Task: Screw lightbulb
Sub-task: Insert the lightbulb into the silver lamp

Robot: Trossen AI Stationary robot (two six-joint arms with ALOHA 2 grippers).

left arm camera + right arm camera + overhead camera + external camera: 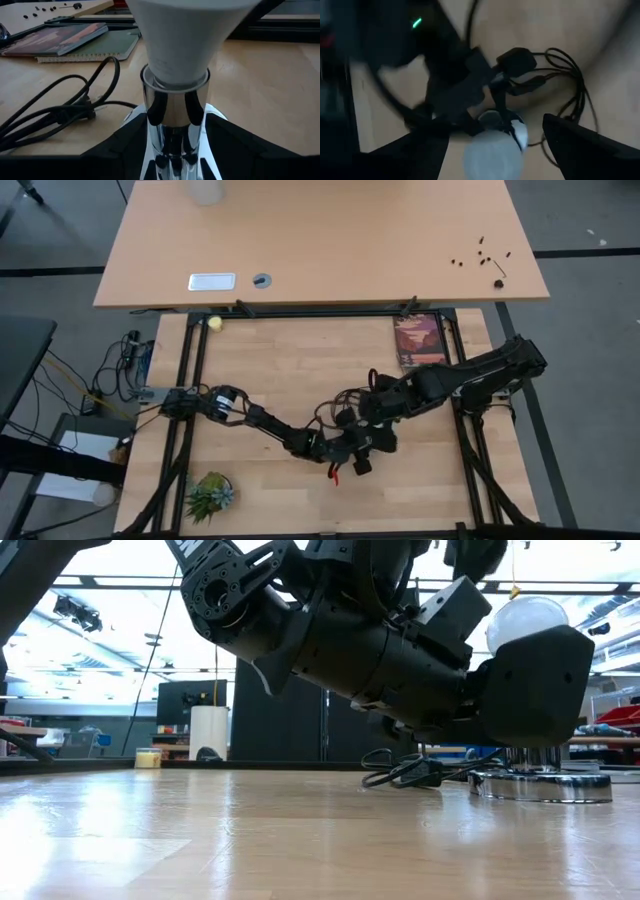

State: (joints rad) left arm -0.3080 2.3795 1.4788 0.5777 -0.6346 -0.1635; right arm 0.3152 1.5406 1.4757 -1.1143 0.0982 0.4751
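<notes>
While both dark arms meet low over the wooden desk (250, 360), the left gripper (175, 145) clamps its two fingers on the chrome stem of a lamp socket (175, 115), just above the round silvery base (540, 785). Directly over that socket, the right gripper (495, 150) hangs with its fingers spread either side of the white lightbulb (527, 618), whose neck sits inside the socket's rim. Beside the socket, a black cord (60, 112) lies coiled. Beyond the socket lies a book (420, 340).
</notes>
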